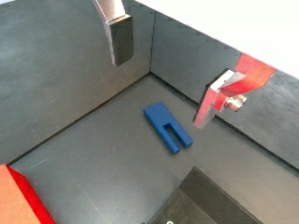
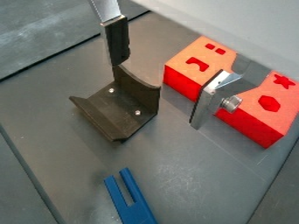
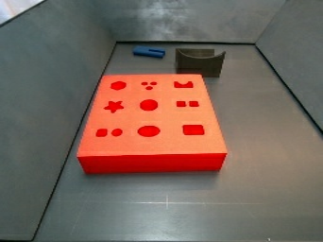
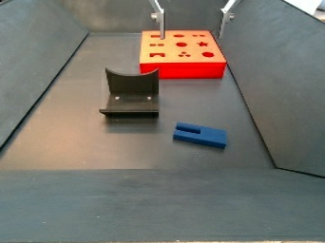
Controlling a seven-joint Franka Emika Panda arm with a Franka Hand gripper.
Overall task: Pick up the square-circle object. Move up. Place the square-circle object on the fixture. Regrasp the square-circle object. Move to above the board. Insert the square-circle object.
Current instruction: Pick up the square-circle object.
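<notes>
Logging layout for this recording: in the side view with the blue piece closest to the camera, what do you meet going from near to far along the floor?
square-circle object → fixture → board; end effector, its fingers open, high up, nearer than the board.

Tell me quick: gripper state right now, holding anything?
Gripper: open and empty, up above the floor; the square-circle object lies flat on the floor, apart from the fixture.

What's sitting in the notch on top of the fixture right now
Nothing. The fixture has an empty notch. The square-circle object lies flat on the floor beside it, and the open claw hangs above, holding nothing. The fixture's underside is hidden.
</notes>
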